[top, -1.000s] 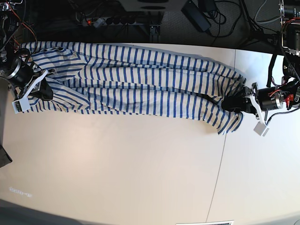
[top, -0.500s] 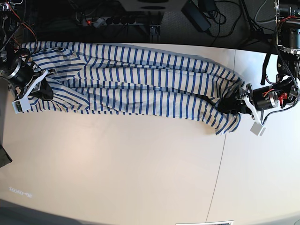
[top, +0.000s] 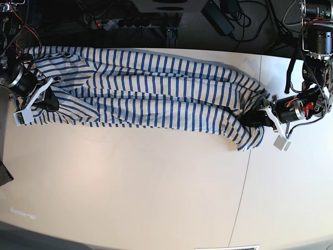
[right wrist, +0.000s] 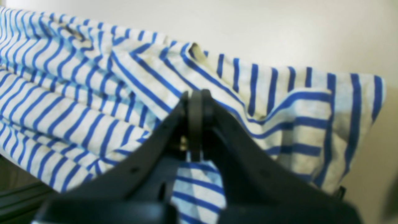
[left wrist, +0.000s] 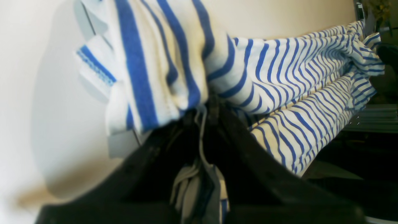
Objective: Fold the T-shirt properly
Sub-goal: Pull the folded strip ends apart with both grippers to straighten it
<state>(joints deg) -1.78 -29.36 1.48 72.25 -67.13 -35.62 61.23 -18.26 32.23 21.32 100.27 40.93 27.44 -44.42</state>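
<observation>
In the base view, the right gripper [top: 46, 100] is at the far left edge of the white table [top: 130, 182]. Its fingers are closed on one end of the T-shirt [top: 151, 94], which lies stretched in a long bunched band along the far side of the table. At the other end of the band, on the right side of this view, the left gripper [top: 254, 117] pinches the cloth, and a short flap hangs past it onto the table. Dark cables [top: 229, 15] are behind the far table edge.

The left wrist view shows what the base view is too small to show: the two black fingers [left wrist: 155, 155] are pressed together with folded striped fabric [left wrist: 279, 93] between them, and a hemmed corner with blue stitching falls to the left of the grip. The rest of the shirt runs away to the upper right.

The right wrist view shows the same for the other arm: the black fingers [right wrist: 161, 137] meet on a ridge of the T-shirt [right wrist: 77, 93], and a striped piece hangs down between them. A wide flap lies to the right, with bare table [right wrist: 248, 28] behind.
</observation>
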